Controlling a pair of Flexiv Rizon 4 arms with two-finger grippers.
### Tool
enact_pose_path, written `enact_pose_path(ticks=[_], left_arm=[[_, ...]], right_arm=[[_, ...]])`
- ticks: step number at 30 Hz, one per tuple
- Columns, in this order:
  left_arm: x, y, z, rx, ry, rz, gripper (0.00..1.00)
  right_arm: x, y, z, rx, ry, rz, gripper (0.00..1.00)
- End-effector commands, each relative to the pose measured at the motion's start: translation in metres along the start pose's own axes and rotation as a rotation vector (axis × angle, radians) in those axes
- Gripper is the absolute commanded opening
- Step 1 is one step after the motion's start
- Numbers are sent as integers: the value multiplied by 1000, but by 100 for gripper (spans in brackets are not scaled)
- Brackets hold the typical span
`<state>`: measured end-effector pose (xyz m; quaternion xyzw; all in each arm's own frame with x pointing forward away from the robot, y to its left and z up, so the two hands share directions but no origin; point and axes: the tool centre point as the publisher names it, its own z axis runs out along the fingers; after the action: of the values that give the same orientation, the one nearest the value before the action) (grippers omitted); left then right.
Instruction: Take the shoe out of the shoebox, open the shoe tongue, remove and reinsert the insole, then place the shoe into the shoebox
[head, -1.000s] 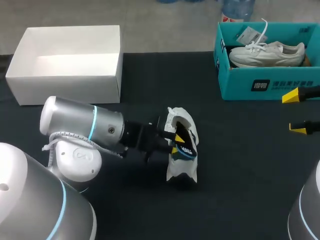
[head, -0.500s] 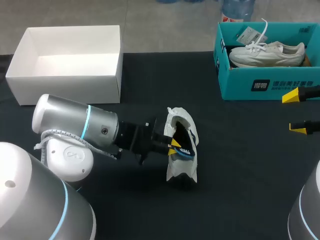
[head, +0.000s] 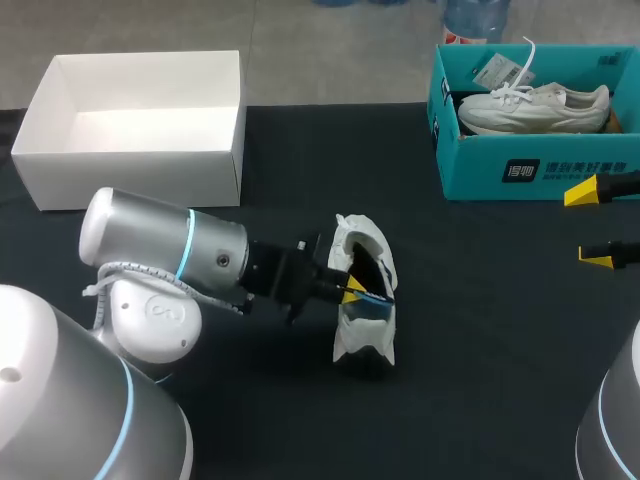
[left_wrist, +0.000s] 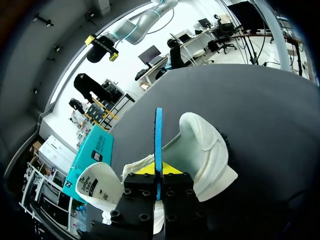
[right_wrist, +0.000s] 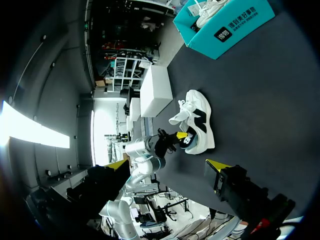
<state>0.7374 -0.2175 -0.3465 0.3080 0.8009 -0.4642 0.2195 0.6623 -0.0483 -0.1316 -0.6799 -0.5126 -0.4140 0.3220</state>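
Observation:
A white shoe (head: 365, 325) stands on its sole in the middle of the black table, its opening facing up. My left gripper (head: 352, 290) is at that opening, shut on the edge of the blue insole (head: 373, 297). In the left wrist view the thin blue insole (left_wrist: 158, 135) stands edge-on, clamped in the gripper (left_wrist: 159, 174), with the shoe (left_wrist: 207, 145) just beyond. My right gripper (head: 590, 225) hangs open and empty at the table's right edge, far from the shoe (right_wrist: 197, 125).
A teal shoebox (head: 530, 165) at the back right holds a second white shoe (head: 535, 108). An open white box (head: 130, 165) stands at the back left. In the right wrist view the teal box (right_wrist: 225, 25) and white box (right_wrist: 157, 90) lie beyond the shoe.
My left gripper drew back from the shoe's opening, then pushed in again and closed on the insole's edge. The shoe and right arm have not moved.

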Motion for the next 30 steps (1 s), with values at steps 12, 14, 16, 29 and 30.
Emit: enact_pose_path(ticks=[12,14,16,29,30], left_arm=[[-1,-20,-18,29,-16,3,27],[1,-22,-18,36,-12,4,21],[4,-23,-17,41,-5,5,3],[1,-11,3,6,2,9,0],[0,-9,5,-2,3,4,0]], right_arm=[[0,-5,-1,-8,-3,2,100],[0,-5,-1,-8,-3,2,100],[0,-5,-1,-8,-3,2,100],[0,-5,-1,-8,-3,2,100],[0,-5,-1,-8,-3,2,100]])
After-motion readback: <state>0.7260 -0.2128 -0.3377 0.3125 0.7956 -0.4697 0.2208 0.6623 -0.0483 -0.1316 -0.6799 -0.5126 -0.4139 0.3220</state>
